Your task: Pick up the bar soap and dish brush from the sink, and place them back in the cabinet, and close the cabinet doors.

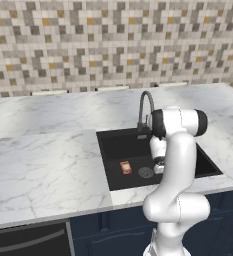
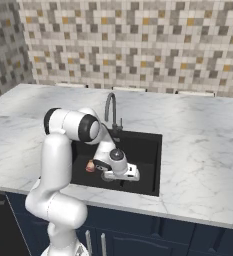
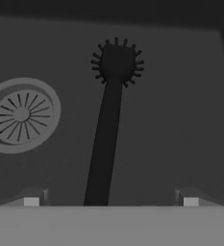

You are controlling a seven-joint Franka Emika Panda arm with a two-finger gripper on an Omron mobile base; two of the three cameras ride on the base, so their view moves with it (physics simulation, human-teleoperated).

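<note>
The gripper [image 3: 111, 202] hangs low inside the sink [image 1: 113, 145], pointed down at the basin floor, and its two fingertips [image 3: 31, 202] stand spread wide apart with nothing between them but the tail end of the dish brush [image 3: 106, 129]. The brush lies flat on the dark floor, its thin handle running from midway between the fingertips straight away from them, ending in the round bristly head at the far end. No finger touches the handle; each tip sits well out to its own side of it. The round silver drain [image 3: 21, 115] lies beyond the fingertip on the left of the hand view, beside the middle of the handle and apart from it. In the left base view the bar soap [image 1: 125, 167] rests on the sink floor just beside the drain, on the side away from the arm, clear of the gripper. In the right base view the hand [image 2: 119, 170] reaches down over the basin, and the soap shows as a small reddish patch just behind the wrist. The curved chrome faucet [image 1: 145, 107] rises at the back rim of the sink, well behind the fingers.
</note>
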